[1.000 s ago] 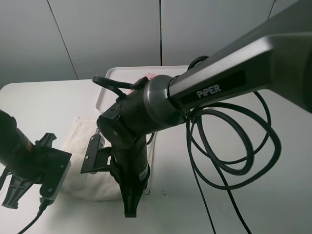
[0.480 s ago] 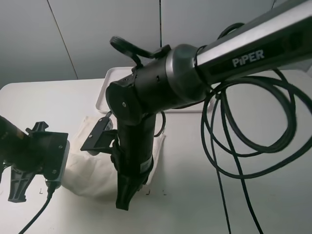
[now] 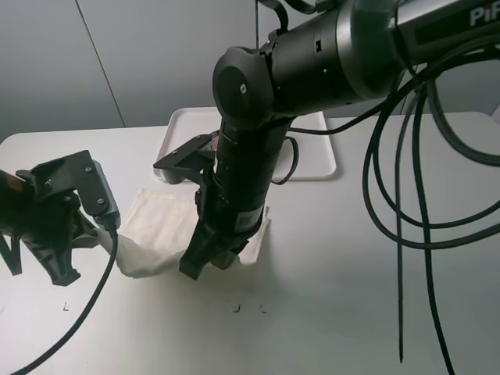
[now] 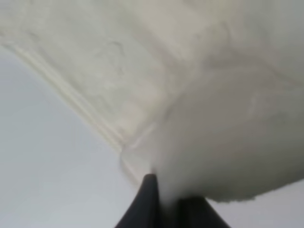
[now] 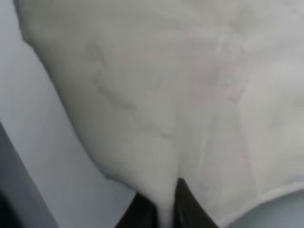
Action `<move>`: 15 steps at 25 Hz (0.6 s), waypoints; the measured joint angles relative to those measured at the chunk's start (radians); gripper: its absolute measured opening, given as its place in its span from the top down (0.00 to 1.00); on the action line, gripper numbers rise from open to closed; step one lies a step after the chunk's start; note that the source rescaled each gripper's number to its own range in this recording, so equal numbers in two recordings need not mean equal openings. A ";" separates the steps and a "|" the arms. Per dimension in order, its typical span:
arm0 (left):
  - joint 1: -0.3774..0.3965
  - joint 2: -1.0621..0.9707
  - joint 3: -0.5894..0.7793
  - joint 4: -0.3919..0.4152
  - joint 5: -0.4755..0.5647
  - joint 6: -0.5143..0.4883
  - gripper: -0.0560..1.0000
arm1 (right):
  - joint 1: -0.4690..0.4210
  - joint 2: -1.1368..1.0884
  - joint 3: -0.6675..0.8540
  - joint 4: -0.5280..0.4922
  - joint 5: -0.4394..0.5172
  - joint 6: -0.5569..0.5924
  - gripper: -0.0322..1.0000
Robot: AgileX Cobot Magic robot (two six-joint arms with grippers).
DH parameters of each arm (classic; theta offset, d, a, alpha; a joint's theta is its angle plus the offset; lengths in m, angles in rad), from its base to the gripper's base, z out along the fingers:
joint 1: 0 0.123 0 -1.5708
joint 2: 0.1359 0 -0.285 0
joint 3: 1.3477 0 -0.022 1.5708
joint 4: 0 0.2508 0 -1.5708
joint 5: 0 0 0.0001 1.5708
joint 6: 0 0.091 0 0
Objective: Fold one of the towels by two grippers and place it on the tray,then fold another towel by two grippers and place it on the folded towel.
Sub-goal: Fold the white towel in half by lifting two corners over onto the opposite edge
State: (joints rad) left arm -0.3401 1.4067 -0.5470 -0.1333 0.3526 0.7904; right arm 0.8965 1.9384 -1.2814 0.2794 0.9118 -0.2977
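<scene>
Robotics lab or test bench, indoor. Indicated by: plain white table (image 3: 351, 273); bare grey panelled wall (image 3: 156, 55) with thin seams; large black robot arm (image 3: 312, 47); second arm (image 3: 47, 211); loose black cables (image 3: 406, 195) trailing over the tabletop; white tray (image 3: 183, 133); small black marks (image 3: 248, 308) on the surface.

The right arm (image 3: 312, 55) is a thick dark grey tube with round black joints and white letters (image 3: 484, 16). Black cables (image 3: 406, 203) loop from it. The left arm (image 3: 55, 211), left claw (image 4: 168, 206) and right claw (image 5: 163, 209) are black.
</scene>
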 joint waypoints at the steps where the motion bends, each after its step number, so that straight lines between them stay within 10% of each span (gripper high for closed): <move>1: 0.000 0.000 -0.010 0.000 -0.002 -0.031 0.93 | -0.006 0.000 0.000 0.000 0.000 0.012 0.97; 15: 0.000 0.039 -0.037 -0.085 -0.141 -0.129 0.93 | -0.038 0.000 0.000 -0.179 -0.097 0.246 0.97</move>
State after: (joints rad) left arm -0.3401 1.4456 -0.5841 -0.2184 0.2120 0.6612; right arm 0.8585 1.9384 -1.2814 0.1006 0.8149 -0.0513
